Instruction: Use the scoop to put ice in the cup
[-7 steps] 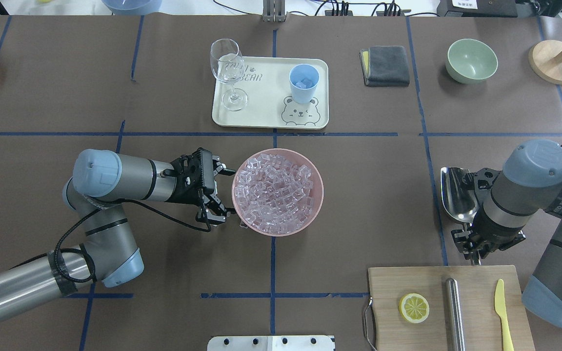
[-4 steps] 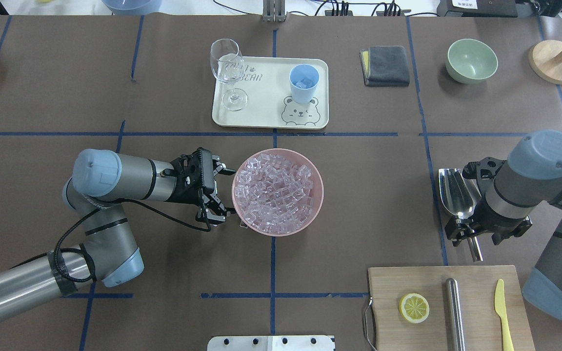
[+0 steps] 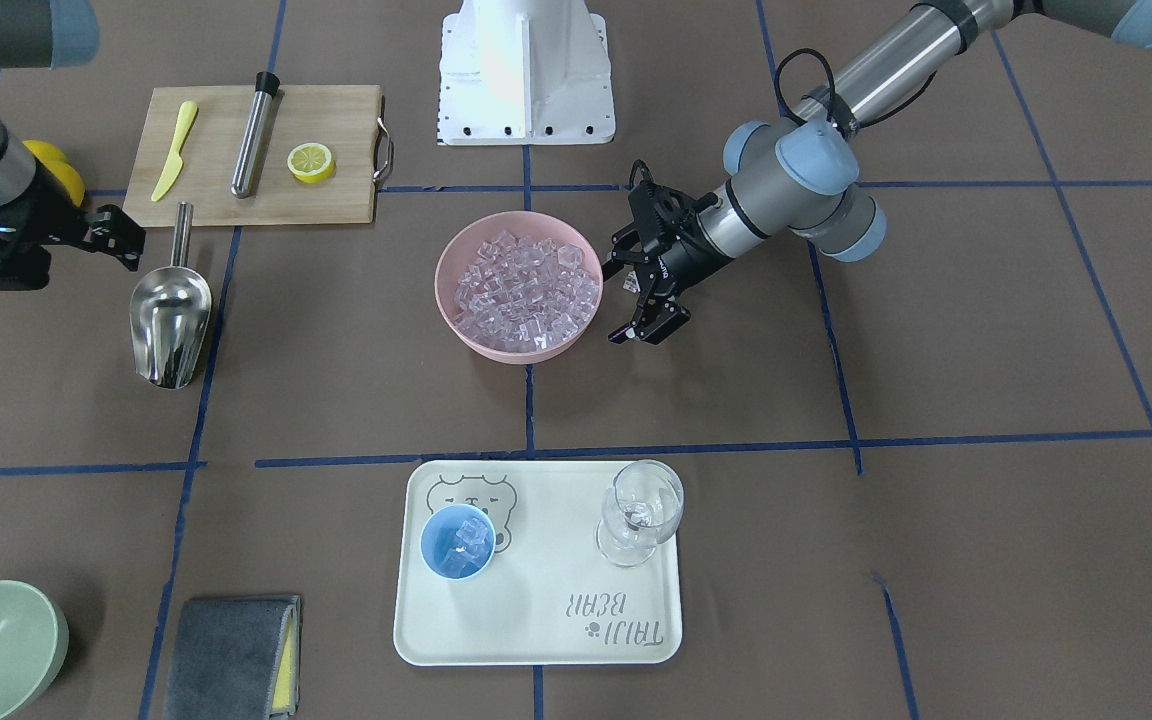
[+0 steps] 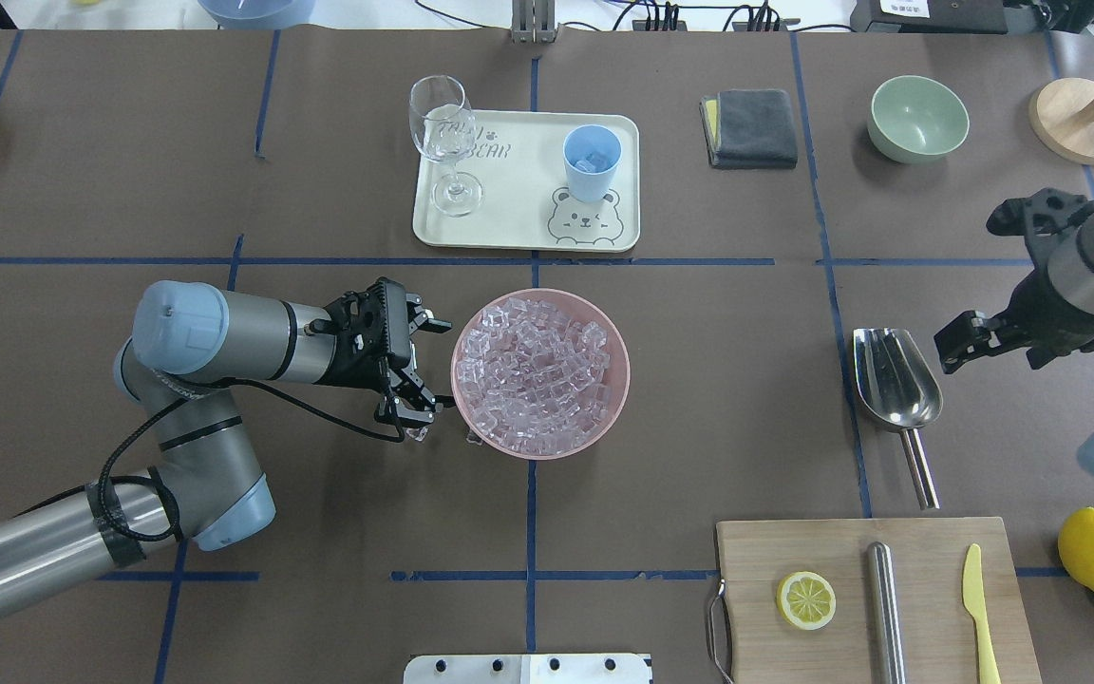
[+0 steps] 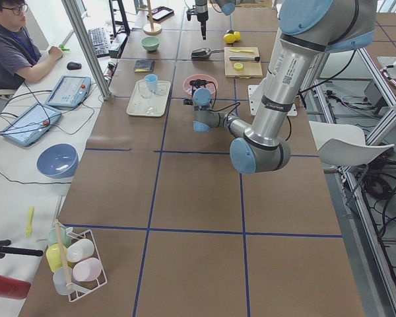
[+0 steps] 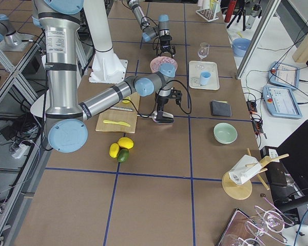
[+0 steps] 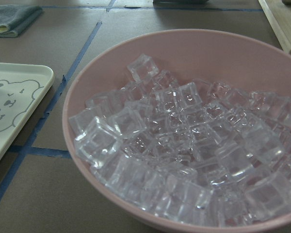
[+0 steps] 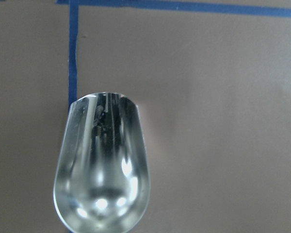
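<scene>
The steel scoop [image 4: 896, 388] lies free on the table at the right, trough toward the far side; it also shows in the front view [image 3: 169, 318] and the right wrist view [image 8: 102, 170]. My right gripper [image 4: 957, 342] is open, empty and raised beside it. The ice [image 4: 537, 370] fills a pink bowl [image 4: 624, 380] at the centre and shows close up in the left wrist view [image 7: 184, 145]. My left gripper [image 4: 428, 372] is open and empty at the bowl's left rim. The light-blue cup [image 4: 592, 161] stands on a cream tray [image 4: 509, 228] and holds a few cubes.
A wine glass [image 4: 443, 142] stands on the tray's left. A cutting board [image 4: 841, 551] at the near right carries a lemon slice, a steel cylinder [image 4: 882, 608] and a yellow knife. A grey cloth [image 4: 751, 128], a green bowl [image 4: 917, 119] and lemons [image 4: 1093, 551] are on the right.
My right gripper has let go of the scoop's handle and risen away to the right. The scoop now lies alone on the table. The left gripper has barely shifted.
</scene>
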Robot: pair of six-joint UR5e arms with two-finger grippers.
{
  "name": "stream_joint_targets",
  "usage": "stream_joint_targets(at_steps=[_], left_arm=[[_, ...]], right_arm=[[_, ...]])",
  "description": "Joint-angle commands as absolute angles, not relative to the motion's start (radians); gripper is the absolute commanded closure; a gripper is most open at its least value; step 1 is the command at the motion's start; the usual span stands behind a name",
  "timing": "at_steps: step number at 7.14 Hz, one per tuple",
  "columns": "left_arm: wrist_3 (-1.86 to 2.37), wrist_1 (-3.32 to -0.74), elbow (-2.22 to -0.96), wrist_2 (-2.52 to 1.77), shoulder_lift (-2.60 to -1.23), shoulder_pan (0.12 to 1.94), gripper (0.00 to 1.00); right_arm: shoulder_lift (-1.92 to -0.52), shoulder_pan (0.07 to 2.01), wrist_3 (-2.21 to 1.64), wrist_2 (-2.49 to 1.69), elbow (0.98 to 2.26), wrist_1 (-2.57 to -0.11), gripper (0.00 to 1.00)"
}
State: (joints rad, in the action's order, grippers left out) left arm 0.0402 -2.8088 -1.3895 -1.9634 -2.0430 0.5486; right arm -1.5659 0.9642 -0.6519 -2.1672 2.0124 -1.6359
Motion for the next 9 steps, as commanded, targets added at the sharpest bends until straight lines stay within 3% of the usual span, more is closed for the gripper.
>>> stream_joint_targets(at_steps=[1,5,7,9], left_arm=[[0.037,-2.795,-1.393,-2.052,-2.014,0.612,0.0],[0.032,-2.78,-1.39,-2.249,-1.936,0.849,0.0],[-0.091,-2.685,-1.391,-2.249,-1.875,0.978,0.0],[-0.332,-2.367,-1.423,-2.252,-1.838,1.168,0.0]], right_arm=[[-1.574,1.133,-0.38,-2.178,1.947,-1.637,0.0],[-1.649,1.55,0.232,-2.292,1.748,-1.638,0.0],[-1.689,1.618,0.273,-2.29,1.733,-1.637,0.0],[-1.686,1.617,0.203,-2.286,1.735,-1.632,0.0]])
